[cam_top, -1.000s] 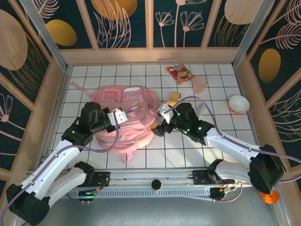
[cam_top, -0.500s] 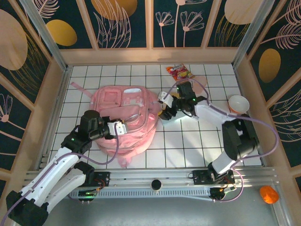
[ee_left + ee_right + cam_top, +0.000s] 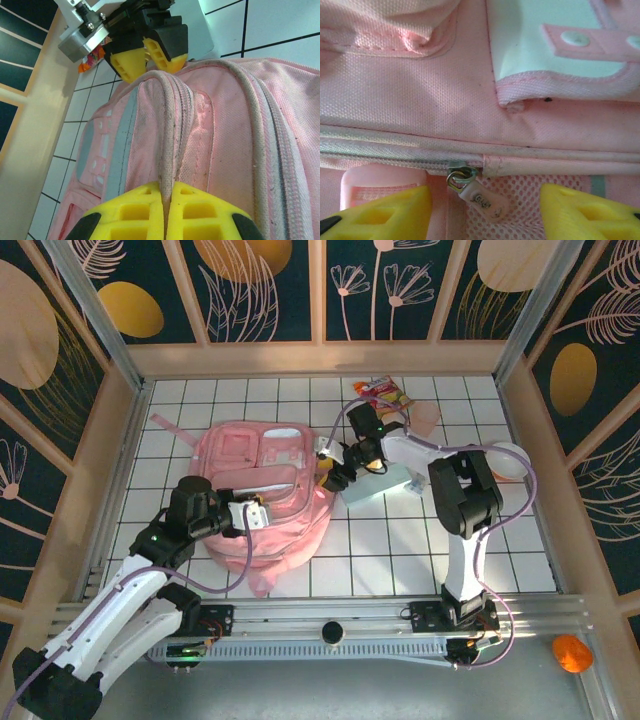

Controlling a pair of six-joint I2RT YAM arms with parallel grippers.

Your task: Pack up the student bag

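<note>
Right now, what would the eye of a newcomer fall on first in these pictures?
First, the large soft pink fabric backpack, lying left of centre on the white tiled table. Next, the left arm, whose yellow jaws are shut on a raised fold of it, and the right arm, whose jaws stand open on either side of a small pink zipper pull at its right edge.

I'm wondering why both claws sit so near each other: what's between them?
A raised ridge of the student bag, its zip seam, runs from the left gripper, pinching it, to the right gripper; the left wrist view shows it.
</note>
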